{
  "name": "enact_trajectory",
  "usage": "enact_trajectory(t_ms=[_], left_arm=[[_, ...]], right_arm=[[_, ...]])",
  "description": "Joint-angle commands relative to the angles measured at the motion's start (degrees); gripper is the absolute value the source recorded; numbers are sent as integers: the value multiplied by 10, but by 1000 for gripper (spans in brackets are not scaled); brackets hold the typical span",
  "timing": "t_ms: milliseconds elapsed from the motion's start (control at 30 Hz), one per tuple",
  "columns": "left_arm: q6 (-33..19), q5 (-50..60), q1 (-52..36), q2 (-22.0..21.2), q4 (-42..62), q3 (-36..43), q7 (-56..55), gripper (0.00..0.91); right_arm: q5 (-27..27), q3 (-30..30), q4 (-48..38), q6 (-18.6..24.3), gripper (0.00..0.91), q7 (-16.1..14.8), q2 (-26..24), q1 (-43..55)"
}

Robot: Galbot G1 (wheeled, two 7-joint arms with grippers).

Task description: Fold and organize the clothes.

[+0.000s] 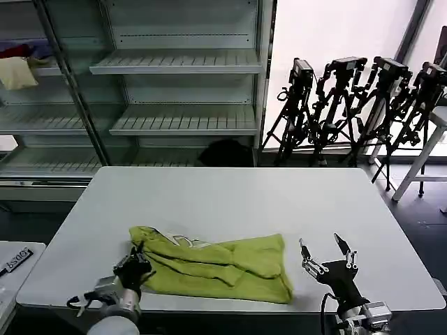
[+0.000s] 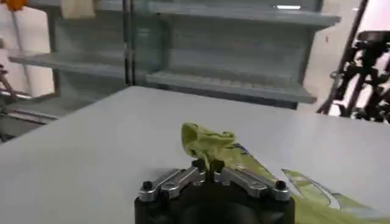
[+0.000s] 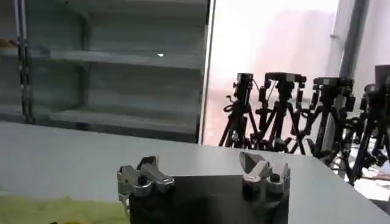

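T-shirt (image 1: pixel 216 264), lime yellow-green: shown lying crumpled and partly folded on the white tabletop (image 1: pixel 230 202), along its near edge and somewhat toward the near left corner. A small white print is seen on the part of the fabric toward the left end. In the left wrist view the same T-shirt (image 2: pixel 210 141) is seen with one bunched end raised slightly off the surface. Shelving unit (image 1: pixel 160 77): placed beyond the far edge of the tabletop, its shelves bare in the middle. Tripods (image 1: pixel 356 105): grouped on the floor beyond the far right corner. Left gripper (image 1: pixel 136 263): located at the left end of the T-shirt, near the near edge; its fingers (image 2: pixel 183 178) are drawn together and clamped on a fold of the fabric. Right gripper (image 1: pixel 328 252): held over bare tabletop near the near right corner, just beside the right end of the T-shirt but apart from it, its fingers (image 3: pixel 259 167) spread wide.
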Motion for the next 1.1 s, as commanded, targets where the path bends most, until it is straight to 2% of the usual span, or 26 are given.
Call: enact_trajectory(t_ms=[33,133,267,333,433,467,533,667,867,1100], left_arm=[[3,-103,10,87,22,-176,-16,0],[2,-113,29,112,19,-245,-8,0],[5,-115,24,117,-38,-255,11,0],[6,-113,15,108,-69,-223,20,0],[5,-105,0,93,-103,-129,47,0],[2,-90,-12,87,-106,-74,59,0],[-19,-43,-21,76,-93,-1,98,0],[-31,-4,-54,57,-41,128,121,0],[-41,42,-77,36,11,193,139,0],[-48,54,-63,40,16,197,165,0]], right_arm=[[0,1,1,1,907,0,-1,1],[0,1,0,1,907,1,-1,3],[-2,-7,-4,0,907,2,2,7],[-4,-10,-4,-1,907,2,4,8],[-7,-8,0,-2,907,2,7,5],[-7,-5,2,-1,907,2,7,3],[-7,-1,3,-1,907,3,7,0],[-7,4,7,1,907,6,8,-6],[-10,3,7,-1,907,7,11,-3],[-10,-1,1,0,907,6,12,0]])
